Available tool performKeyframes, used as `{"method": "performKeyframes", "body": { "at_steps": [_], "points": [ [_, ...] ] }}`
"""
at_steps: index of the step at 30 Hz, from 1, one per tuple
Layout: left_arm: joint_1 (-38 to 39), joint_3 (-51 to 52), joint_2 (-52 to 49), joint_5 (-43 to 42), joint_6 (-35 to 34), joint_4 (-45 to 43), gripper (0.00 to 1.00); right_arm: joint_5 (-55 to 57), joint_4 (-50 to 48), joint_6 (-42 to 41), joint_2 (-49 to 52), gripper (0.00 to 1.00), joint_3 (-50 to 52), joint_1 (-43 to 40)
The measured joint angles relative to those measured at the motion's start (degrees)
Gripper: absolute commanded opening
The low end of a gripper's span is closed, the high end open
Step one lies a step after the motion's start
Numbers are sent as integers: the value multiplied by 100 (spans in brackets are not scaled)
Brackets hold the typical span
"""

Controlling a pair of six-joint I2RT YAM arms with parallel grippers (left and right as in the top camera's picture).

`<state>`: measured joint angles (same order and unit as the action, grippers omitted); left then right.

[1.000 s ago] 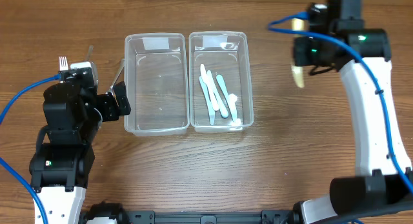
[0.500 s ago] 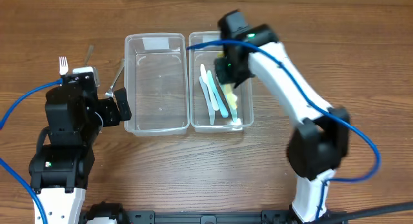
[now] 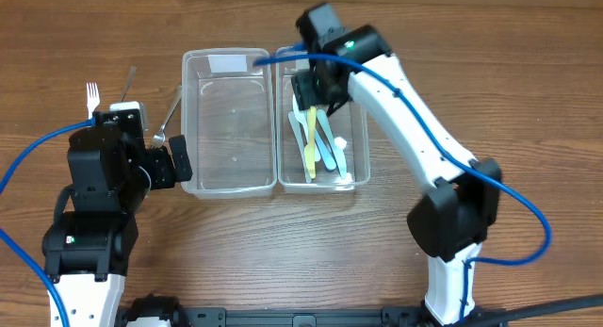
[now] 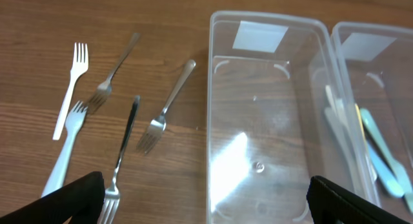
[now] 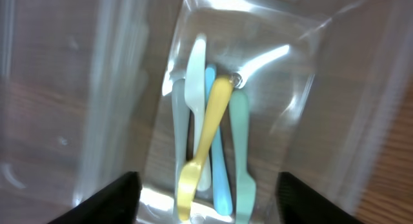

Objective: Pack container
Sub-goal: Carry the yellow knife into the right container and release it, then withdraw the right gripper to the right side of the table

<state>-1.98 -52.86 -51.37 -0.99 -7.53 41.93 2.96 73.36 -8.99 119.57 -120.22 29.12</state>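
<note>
Two clear plastic containers stand side by side. The left container (image 3: 227,129) (image 4: 271,121) holds nothing. The right container (image 3: 352,101) (image 5: 284,88) holds several pastel plastic utensils, white, blue and green. A yellow utensil (image 3: 309,146) (image 5: 206,130) lies across the top of them. My right gripper (image 3: 317,86) (image 5: 208,198) hovers open over the far end of that container, with nothing between its fingers. Left of the empty container, high over the table, my left gripper (image 3: 175,159) (image 4: 206,198) is wide open and holds nothing.
Loose forks lie on the wooden table left of the containers: two white plastic forks (image 4: 71,82) (image 4: 64,153) and three metal forks (image 4: 113,72) (image 4: 164,108) (image 4: 119,166). One metal fork's tines sit by my left finger.
My right arm swung in from the far right to above the right container and its jaws opened. The yellow utensil it carried now lies in the container. The left arm barely moved.
</note>
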Motion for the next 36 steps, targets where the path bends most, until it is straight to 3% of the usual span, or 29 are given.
{"method": "performKeyframes", "body": {
  "at_steps": [4, 8, 13, 18, 24, 27, 30, 36],
  "points": [
    [0, -575, 15, 173, 83, 855, 100, 188, 361, 4, -968, 94, -848, -514],
    [0, -1801, 26, 387, 144, 1725, 100, 376, 1196, -234, -2194, 95, -1119, -1961],
    [0, -2455, 7, 472, 155, 1974, 100, 323, 1974, -584, -2546, 95, -955, -3104],
    [0, -2465, -162, 538, 157, 1976, 100, 184, 1956, -651, -3421, 96, 474, -3362],
    [0, -2485, -680, 660, 286, 1810, 100, -122, 839, -688, -5814, 98, 3779, -3359],
    [-17, -2520, -1401, 682, 595, 1392, 100, -299, 415, -597, -6089, 98, 5145, -3359],
    [-256, -2599, -2378, 603, 852, 1143, 100, -476, 262, -529, -5801, 98, 5689, -3359],
    [-721, -3021, -3722, 435, 1563, 691, 100, -566, 210, -468, -5753, 99, 5696, -3359]
  ]
}}
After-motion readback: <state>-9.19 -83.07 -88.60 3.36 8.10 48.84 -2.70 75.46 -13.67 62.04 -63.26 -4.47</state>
